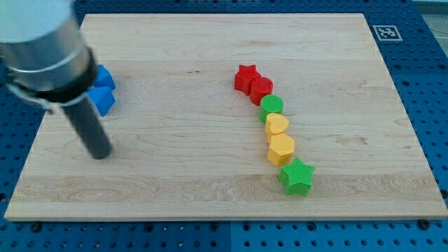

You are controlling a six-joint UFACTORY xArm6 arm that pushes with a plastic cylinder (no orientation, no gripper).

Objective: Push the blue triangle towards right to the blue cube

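Observation:
Two blue blocks sit at the view's left edge of the wooden board (pixel 196 175), partly hidden by the arm. The upper blue block (pixel 106 76) shows only its right part. The lower blue block (pixel 103 99) touches it from below; which is the triangle and which the cube I cannot tell. My tip (pixel 99 154) rests on the board below the lower blue block, a short gap away, touching no block.
A curved chain of blocks runs down the middle right: red star (pixel 245 76), red round block (pixel 261 89), green round block (pixel 272 107), yellow heart (pixel 277 124), yellow hexagon (pixel 281 148), green star (pixel 297 176). A fiducial marker (pixel 386 32) lies beyond the board's top right corner.

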